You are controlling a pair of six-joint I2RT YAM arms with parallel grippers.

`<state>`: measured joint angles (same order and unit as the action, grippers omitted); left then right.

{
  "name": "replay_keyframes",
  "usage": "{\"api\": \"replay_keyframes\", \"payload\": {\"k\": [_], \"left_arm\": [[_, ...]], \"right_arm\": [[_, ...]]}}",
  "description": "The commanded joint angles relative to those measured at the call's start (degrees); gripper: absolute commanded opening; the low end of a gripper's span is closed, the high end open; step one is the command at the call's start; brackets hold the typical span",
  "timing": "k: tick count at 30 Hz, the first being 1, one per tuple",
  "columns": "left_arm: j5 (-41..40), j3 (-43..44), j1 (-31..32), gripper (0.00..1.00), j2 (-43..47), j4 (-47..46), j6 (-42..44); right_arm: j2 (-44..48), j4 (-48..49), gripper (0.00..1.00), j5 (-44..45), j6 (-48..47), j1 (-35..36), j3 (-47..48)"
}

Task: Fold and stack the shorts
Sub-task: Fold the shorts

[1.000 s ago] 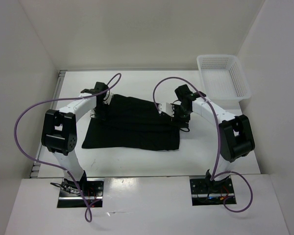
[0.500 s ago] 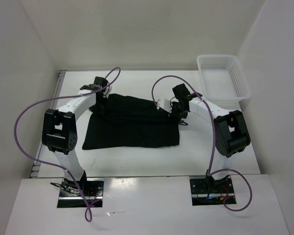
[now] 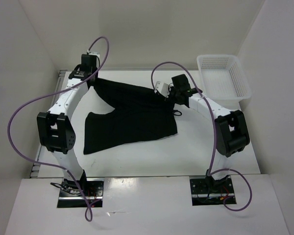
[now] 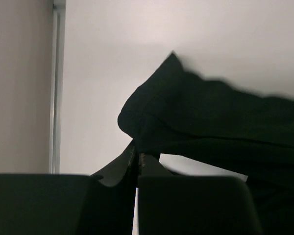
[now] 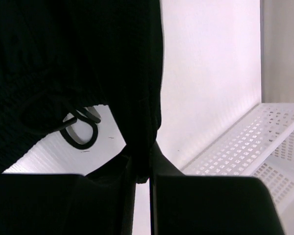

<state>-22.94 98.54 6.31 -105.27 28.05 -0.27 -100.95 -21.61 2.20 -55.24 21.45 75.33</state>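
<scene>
Limp, creased black shorts are pinched at far corners; left gripper and right gripper are clamped on fabric.

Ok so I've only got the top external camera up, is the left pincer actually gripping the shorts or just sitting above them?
Observer: Gripping. In the left wrist view the left pincer is shut on a fold of the shorts, which is raised off the table.
Operator: And the right one?
Observer: The right wrist view shows the right pincer shut on a hanging edge of the fabric.
Operator: Is the drawstring caught in there?
Observer: No. The drawstring dangles in a loop beside that grip, clear of the fingers.
</scene>
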Motion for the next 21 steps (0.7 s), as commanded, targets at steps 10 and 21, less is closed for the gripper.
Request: {"api": "replay_keyframes", "payload": {"k": [10, 21], "left_arm": [[3.57, -38.93, 5.72, 0.43, 22.56, 15.25, 0.27], [11.78, -34.91, -0.59, 0.55, 18.8, 16.43, 0.27]], "right_arm": [[7.25, -2.21, 0.0, 2.64, -3.55, 6.4, -10.9], [7.26, -2.74, 0.0, 2.64, -4.08, 7.73, -13.45]]}}
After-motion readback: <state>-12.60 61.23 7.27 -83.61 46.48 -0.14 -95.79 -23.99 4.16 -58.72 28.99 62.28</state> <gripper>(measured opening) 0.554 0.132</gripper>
